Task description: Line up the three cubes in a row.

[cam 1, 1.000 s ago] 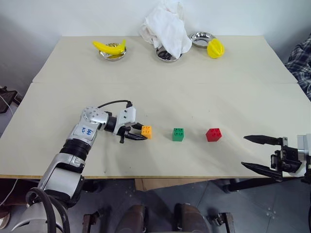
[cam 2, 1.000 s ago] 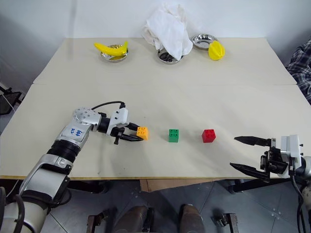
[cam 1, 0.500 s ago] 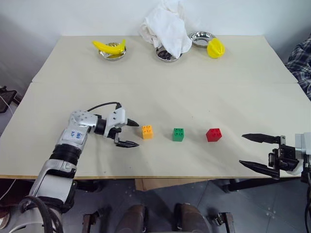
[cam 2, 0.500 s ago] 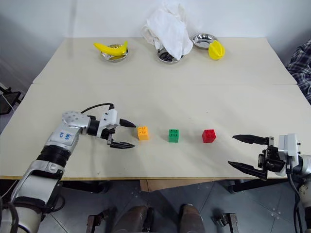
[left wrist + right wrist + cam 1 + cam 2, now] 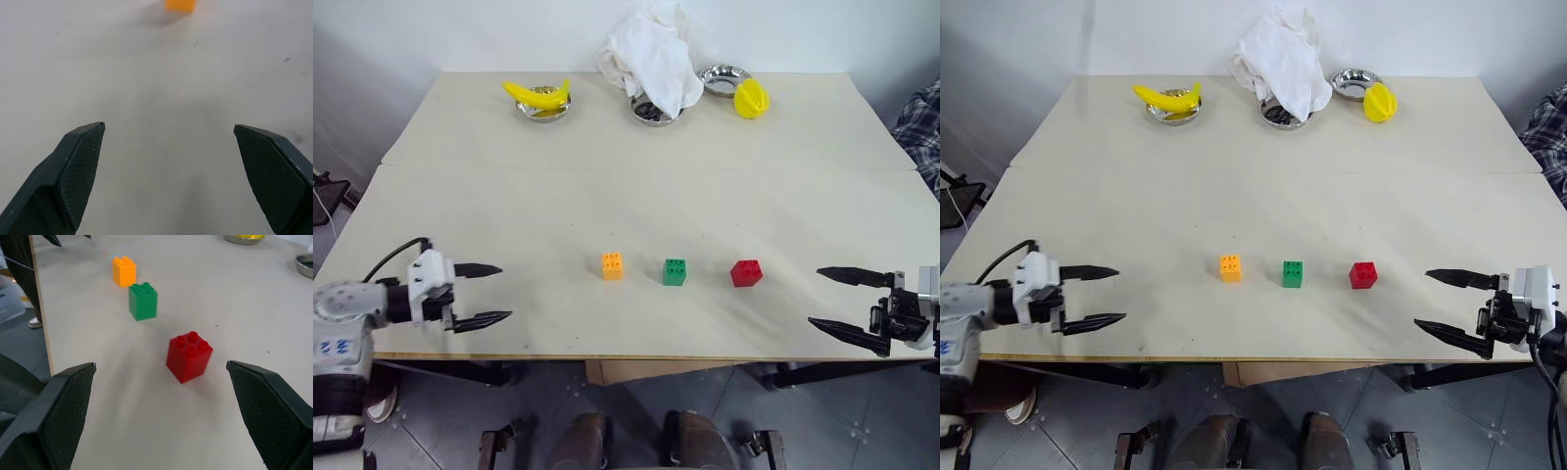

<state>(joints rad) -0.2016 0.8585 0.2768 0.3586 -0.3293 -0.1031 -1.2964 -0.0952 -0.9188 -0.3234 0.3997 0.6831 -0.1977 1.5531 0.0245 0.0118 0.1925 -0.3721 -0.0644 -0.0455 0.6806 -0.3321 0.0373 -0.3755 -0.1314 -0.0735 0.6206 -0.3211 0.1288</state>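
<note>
- The left gripper [image 5: 492, 292] hangs over the near left corner of the table [image 5: 636, 206], jaws spread wide with nothing between them, its tips aimed toward the cubes.
- The right gripper [image 5: 838, 300] sits at the near right edge, just as wide open and just as empty, pointing back the other way.
- Between the two, well apart from either, the three cubes stand studs-up on the tabletop in a row running left to right: the orange cube [image 5: 612, 265], then the green cube [image 5: 674, 271], then the red cube [image 5: 746, 272].
- None of them touch; the gaps look fairly even, and the orange one sits a hair farther back than the others.
- Along the far edge: a banana [image 5: 536, 95] lying in a small metal bowl [image 5: 540, 110], a white cloth [image 5: 651, 54] heaped over a second bowl [image 5: 655, 112], and a yellow fruit toy [image 5: 749, 97] touching a third bowl [image 5: 720, 77].
</note>
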